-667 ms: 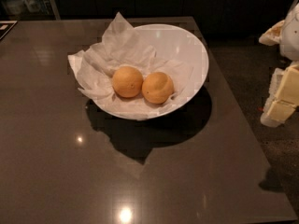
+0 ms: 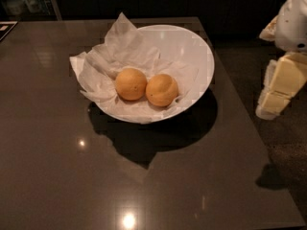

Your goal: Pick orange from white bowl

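Observation:
The white bowl (image 2: 192, 47) stands on a dark table, lined with crumpled white paper (image 2: 120, 51). Two orange fruits lie side by side in it. The orange (image 2: 161, 90), matte with a shallow dimple, is the right one. A smoother orange (image 2: 130, 84) touches it on the left. My gripper (image 2: 274, 102), cream-coloured, hangs at the right edge of the view, beyond the table's right edge. It is well to the right of the bowl and holds nothing that I can see.
The dark glossy table (image 2: 57, 166) reaches from the left of the view to its right edge (image 2: 249, 128). Dark floor (image 2: 288, 152) lies to the right of it. Dim clutter (image 2: 24, 1) sits beyond the far left corner.
The gripper has shifted slightly up and to the left at the right edge. The bowl and both fruits have not moved.

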`<state>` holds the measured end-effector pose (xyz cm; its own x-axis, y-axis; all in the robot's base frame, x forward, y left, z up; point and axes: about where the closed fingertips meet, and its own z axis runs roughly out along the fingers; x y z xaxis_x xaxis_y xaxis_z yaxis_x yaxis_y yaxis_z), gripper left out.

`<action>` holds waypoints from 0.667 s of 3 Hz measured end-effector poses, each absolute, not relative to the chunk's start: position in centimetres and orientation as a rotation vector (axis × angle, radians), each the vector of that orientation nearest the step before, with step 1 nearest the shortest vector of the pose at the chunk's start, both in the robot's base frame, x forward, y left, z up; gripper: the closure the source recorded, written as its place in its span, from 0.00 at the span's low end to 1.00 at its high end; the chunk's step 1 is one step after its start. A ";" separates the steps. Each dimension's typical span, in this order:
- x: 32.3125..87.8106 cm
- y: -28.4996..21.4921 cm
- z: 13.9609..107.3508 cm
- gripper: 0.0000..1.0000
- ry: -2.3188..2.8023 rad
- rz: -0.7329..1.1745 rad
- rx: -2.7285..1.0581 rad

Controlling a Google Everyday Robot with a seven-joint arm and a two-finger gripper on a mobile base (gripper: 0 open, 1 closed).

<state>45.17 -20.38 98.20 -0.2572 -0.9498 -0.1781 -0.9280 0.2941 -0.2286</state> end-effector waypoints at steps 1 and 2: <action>48.4 -18.3 98.3 0.00 2.338 -0.138 -1.734; 51.4 -15.7 97.7 0.00 2.333 -0.133 -1.790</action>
<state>51.44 -15.74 97.72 -0.2480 -0.9635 -0.1012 -0.9457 0.2634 -0.1904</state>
